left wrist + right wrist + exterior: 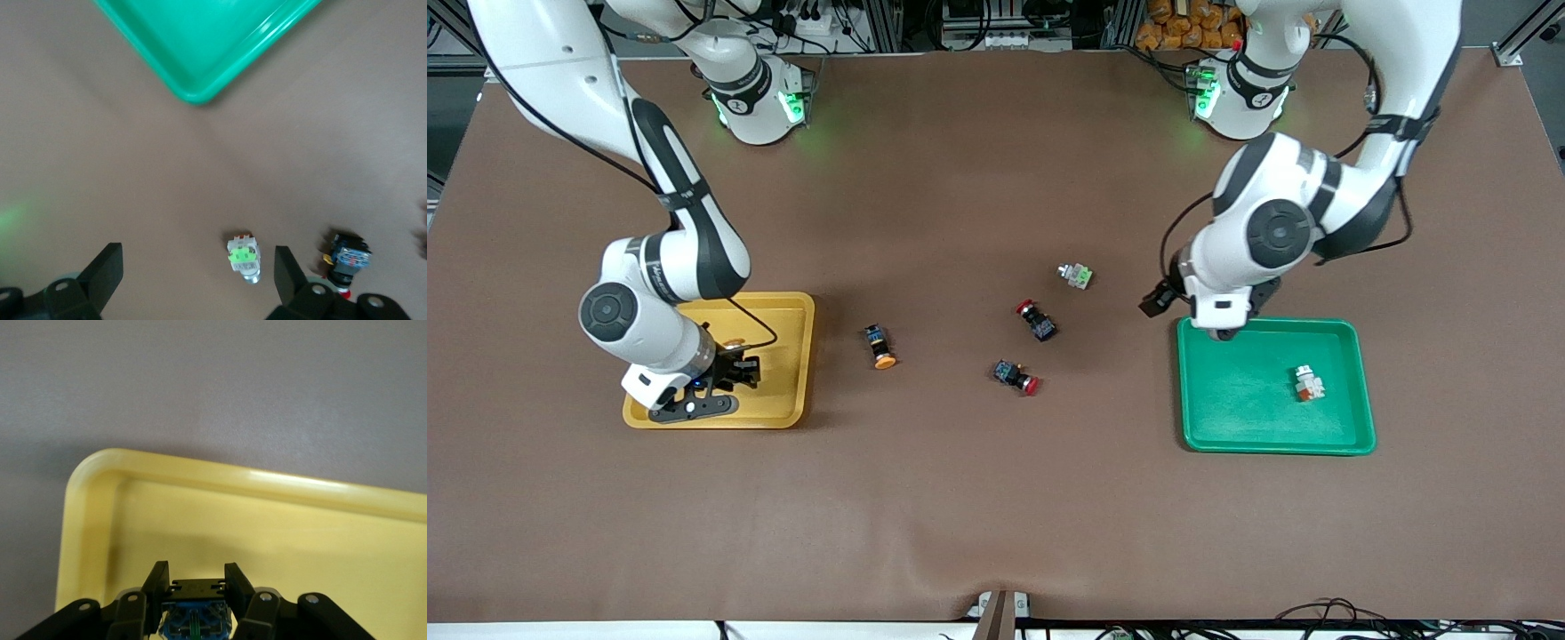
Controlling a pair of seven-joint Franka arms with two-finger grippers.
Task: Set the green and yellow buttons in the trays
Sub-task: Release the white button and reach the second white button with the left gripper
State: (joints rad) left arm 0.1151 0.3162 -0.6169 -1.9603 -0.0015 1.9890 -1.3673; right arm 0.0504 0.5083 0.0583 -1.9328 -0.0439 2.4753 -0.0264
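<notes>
Brown tabletop (pixel 960 498) under a pair of white arms, bases along its far edge.

Yellow tray (pixel 793 356) toward the right arm's end, green tray (pixel 1227 418) toward the left arm's end.

Right gripper (pixel 194 583) low over the yellow tray, fingers (pixel 155 585) clamped on a black-and-blue yellow-capped button (pixel 195 617); in the front view, orange cap just visible at the gripper (pixel 725 369).

Left gripper (pixel 197 277) up over the bare tabletop by the green tray's corner farthest from the front camera, toward the middle of the table, fingers (pixel 107 273) spread wide apart, holding nothing.

Below it, in the left wrist view, a whitish-grey green button (pixel 243 257) lying on the tabletop; same button in the front view (pixel 1077 276), between the trays and farther from the front camera than the other loose switches.

Second green button (pixel 1309 384) lying inside the green tray, near the rim at the left arm's end.

Second yellow-capped button (pixel 879 346) on the tabletop just beside the yellow tray, cap pointing toward the front camera.

Two red-capped switches between the trays, apart from each other: one (pixel 1036 321) near the loose green button, the other (pixel 1016 376) nearer to the front camera.
</notes>
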